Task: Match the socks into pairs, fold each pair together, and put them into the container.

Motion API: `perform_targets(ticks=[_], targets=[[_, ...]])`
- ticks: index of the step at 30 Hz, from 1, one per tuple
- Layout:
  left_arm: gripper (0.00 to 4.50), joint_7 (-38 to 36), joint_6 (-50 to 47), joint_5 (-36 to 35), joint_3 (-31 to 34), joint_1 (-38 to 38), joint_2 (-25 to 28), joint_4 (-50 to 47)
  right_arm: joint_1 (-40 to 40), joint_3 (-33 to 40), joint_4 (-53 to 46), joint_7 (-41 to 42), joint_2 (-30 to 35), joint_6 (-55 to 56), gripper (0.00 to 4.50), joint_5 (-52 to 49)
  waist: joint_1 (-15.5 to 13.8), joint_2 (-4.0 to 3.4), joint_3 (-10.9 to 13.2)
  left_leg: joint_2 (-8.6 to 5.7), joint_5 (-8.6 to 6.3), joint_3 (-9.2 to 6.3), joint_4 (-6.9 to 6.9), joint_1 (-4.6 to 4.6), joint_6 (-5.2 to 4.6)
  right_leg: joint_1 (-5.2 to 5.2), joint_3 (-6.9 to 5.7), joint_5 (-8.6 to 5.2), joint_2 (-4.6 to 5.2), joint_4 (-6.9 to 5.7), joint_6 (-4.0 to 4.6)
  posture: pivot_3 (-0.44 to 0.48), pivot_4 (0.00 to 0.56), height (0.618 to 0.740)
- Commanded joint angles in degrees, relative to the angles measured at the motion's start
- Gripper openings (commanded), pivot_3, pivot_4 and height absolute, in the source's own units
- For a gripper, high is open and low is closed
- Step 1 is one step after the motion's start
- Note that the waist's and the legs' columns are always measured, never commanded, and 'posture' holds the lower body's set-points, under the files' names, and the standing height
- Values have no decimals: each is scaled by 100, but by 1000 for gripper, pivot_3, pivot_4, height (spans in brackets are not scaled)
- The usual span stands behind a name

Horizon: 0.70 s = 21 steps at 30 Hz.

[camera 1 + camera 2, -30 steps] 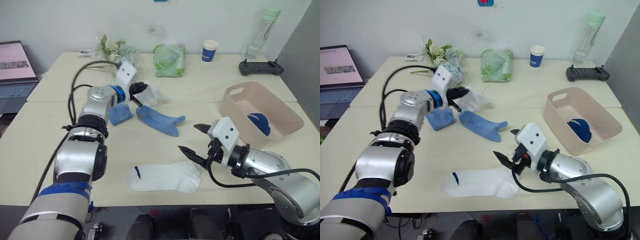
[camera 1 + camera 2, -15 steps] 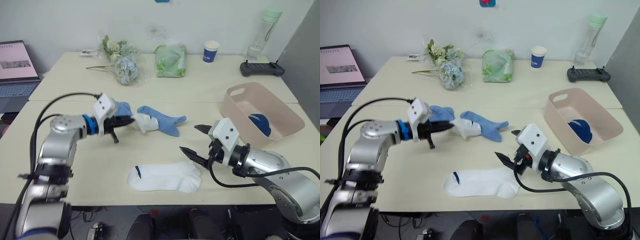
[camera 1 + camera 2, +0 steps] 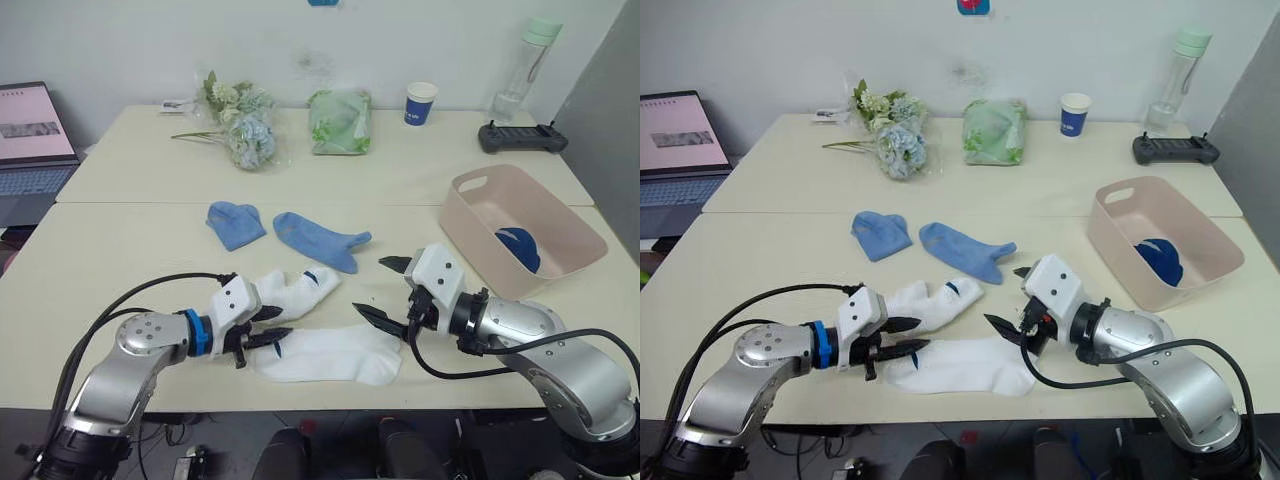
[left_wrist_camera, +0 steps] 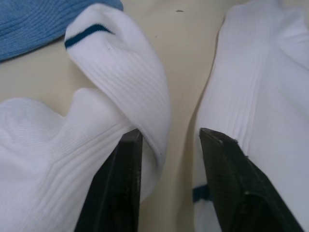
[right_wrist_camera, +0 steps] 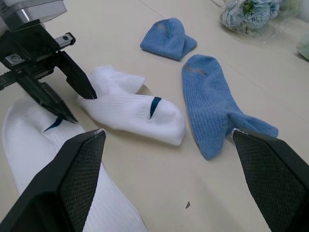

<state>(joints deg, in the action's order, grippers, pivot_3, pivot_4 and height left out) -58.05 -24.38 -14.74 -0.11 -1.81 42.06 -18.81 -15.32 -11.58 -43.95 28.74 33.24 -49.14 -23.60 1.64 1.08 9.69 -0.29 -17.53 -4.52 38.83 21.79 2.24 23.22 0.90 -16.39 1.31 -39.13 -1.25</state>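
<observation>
Two white socks with blue marks lie side by side at the table's front: a crumpled one [image 3: 297,291] and a flat one [image 3: 335,355]. My left gripper [image 3: 276,323] is open at their near ends, one finger [image 4: 120,193] touching the crumpled sock and bare table between the jaws. My right gripper [image 3: 374,287] stands wide open just right of the white socks, holding nothing. Two light blue socks [image 3: 235,222] [image 3: 320,238] lie behind them. The pink container [image 3: 468,222] at the right holds a dark navy sock [image 3: 520,247].
Along the back edge stand a flower bunch [image 3: 245,125], a green bag [image 3: 340,120], a blue paper cup [image 3: 421,102], a bottle [image 3: 525,65] and a black controller [image 3: 522,135]. A laptop [image 3: 35,140] sits at far left.
My left gripper brought the crumpled white sock from the back left to the front, beside the flat white sock, and opened off it. The right gripper barely shifted.
</observation>
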Motion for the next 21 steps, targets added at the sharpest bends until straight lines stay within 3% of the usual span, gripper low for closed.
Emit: perform_targets(ticks=[1,5,8,12,21], targets=[[3190,-17,71,-415,450,117,53,-379,-136,-80,4,68,-29,192,4500,73,2,0,0,0,0,0,0,0,0,0,0,0,0,0,0,0,150,740],[4474,2,-652,-1245,1153,253,158,-550,-199,-178,111,124,-59,277,4500,110,0,0,0,1,0,-1,0,1,0,0,-2,0,0,1,0,0,150,740],[4474,158,-918,-1413,1687,151,367,-138,-231,-268,232,185,-83,358,4500,172,9,0,0,3,0,0,0,-2,0,0,-1,0,-2,0,0,0,150,740],[4474,531,-1393,-1441,1857,-405,456,758,-209,-428,316,343,-2,436,4500,269,4,1,0,-2,0,-1,0,-3,0,-3,-6,0,-3,0,0,0,150,740],[4474,611,-2161,-1322,1214,-1070,511,1746,-710,-1428,1112,662,259,1168,4500,1453,15,1,0,-4,0,7,0,-4,0,0,-7,0,-3,2,0,0,150,740]])
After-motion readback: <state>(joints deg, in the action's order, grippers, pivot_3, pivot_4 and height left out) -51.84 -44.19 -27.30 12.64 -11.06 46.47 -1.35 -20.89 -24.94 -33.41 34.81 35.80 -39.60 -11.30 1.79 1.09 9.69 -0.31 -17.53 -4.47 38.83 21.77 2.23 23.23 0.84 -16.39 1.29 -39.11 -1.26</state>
